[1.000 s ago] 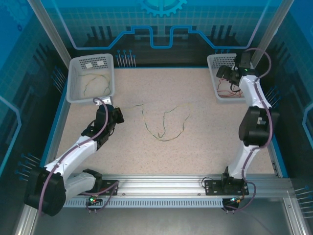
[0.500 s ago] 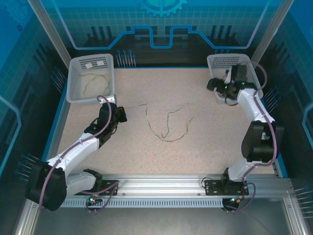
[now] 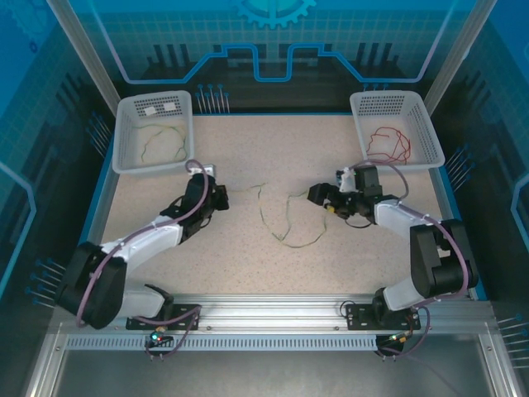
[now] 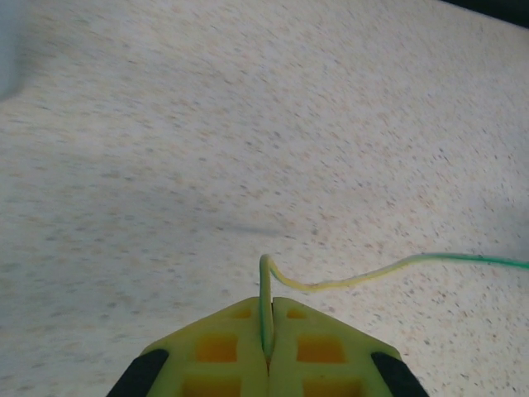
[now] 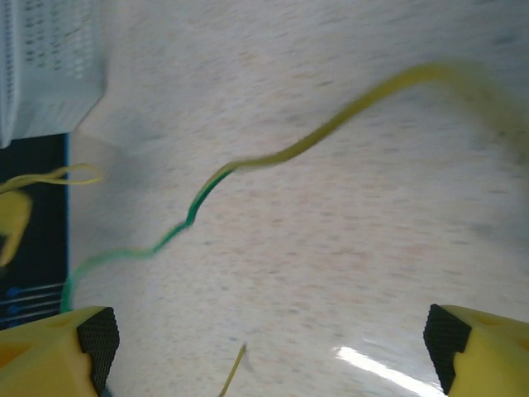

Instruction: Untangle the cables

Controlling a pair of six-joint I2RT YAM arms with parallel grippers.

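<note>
Yellow-green cable [image 4: 314, 286] lies looped mid-table, its left end pinched in the clenched left gripper [image 4: 269, 318]. Right gripper [image 3: 319, 195] is spread wide and empty over the cable's right end. Risk: thin wire slips the pinch when tugged, or loops cinch into a knot.

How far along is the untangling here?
Done: a red cable lies in the right basket, a yellow-green cable in the left basket. In hand: the left gripper is shut on one end of the loose cable on the table; the right gripper is open near it. Left: sorting that one out.
</note>
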